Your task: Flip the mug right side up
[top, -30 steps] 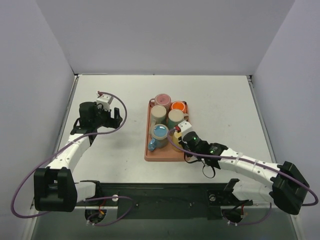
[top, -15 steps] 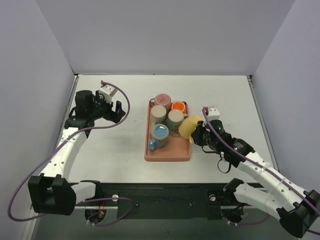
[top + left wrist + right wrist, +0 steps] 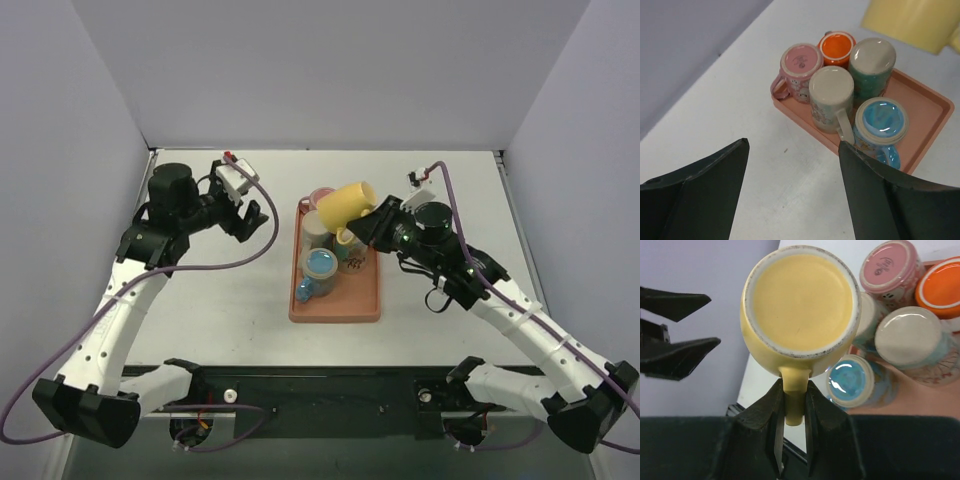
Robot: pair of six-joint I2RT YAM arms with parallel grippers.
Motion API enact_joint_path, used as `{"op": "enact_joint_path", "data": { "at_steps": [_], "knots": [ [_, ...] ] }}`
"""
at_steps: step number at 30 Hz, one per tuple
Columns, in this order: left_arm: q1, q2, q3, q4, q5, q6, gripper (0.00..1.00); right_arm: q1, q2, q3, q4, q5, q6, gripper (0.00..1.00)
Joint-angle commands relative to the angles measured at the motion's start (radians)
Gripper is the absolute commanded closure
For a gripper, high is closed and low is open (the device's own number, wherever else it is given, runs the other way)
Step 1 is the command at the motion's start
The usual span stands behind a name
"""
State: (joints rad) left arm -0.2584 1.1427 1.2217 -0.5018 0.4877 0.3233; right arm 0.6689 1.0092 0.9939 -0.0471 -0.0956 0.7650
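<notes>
Right gripper [image 3: 794, 387]: my fingers are closed tight on the handle [image 3: 794, 400] of the yellow mug [image 3: 802, 300], one finger on each side of it.
Yellow mug, position: lifted clear of the tray [image 3: 335, 318] and touching nothing but my fingers. In the top view it hangs over the tray's far end.
Yellow mug, attitude: it lies on its side. A closed, flat yellow end ringed in white faces my right wrist camera, and the handle points back toward my palm. It is not upright.
Left gripper [image 3: 250, 215]: my jaws are spread wide with nothing between them. It is held above the table [image 3: 220, 290], left of the tray and well apart from the yellow mug.
Tray contents: five mugs stand close together.
Pink mug [image 3: 801, 62]: far-left corner, base up.
Orange mug [image 3: 837, 46]: just beside the pink mug. I cannot tell which end faces up.
Cream-based mug [image 3: 830, 90]: in front of the pink mug, inverted.
Teal mug [image 3: 871, 57]: beside the cream-based mug, pale base up.
Blue mug [image 3: 881, 120]: nearest my bases, glossy blue top, handle toward the near rim.
Tray, right half: bare floor shows.
</notes>
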Motion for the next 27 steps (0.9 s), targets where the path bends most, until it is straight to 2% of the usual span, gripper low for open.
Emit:
{"op": "enact_joint_path", "data": {
  "at_steps": [1,3,6,8,11,13,17,21,27],
  "knots": [
    [-0.059,-0.06,0.107,-0.024,0.034,0.175,0.13,0.003,0.084,0.071,0.254,-0.062,0.192,1.0],
    [-0.084,-0.069,0.125,0.0,0.023,0.218,0.09,0.005,0.129,0.1,0.286,-0.069,0.237,1.0],
    [-0.122,-0.084,0.125,0.029,0.009,0.298,0.09,0.014,0.178,0.143,0.309,-0.09,0.296,1.0],
    [-0.151,-0.087,0.099,0.025,-0.006,0.387,0.09,0.027,0.206,0.158,0.334,-0.092,0.336,1.0],
    [-0.189,-0.095,0.029,-0.006,-0.049,0.598,0.09,0.041,0.25,0.169,0.377,-0.092,0.387,1.0],
    [-0.208,-0.106,-0.016,0.017,-0.093,0.647,0.09,0.055,0.279,0.183,0.386,-0.092,0.408,1.0],
    [-0.225,-0.112,-0.053,0.14,-0.167,0.64,0.09,0.089,0.327,0.215,0.389,-0.087,0.424,1.0],
    [-0.242,-0.112,-0.056,0.178,-0.205,0.634,0.1,0.097,0.367,0.235,0.411,-0.099,0.444,1.0],
    [-0.242,-0.104,-0.111,0.249,-0.232,0.681,0.25,0.075,0.397,0.233,0.486,-0.17,0.491,1.0]
  ]
}}
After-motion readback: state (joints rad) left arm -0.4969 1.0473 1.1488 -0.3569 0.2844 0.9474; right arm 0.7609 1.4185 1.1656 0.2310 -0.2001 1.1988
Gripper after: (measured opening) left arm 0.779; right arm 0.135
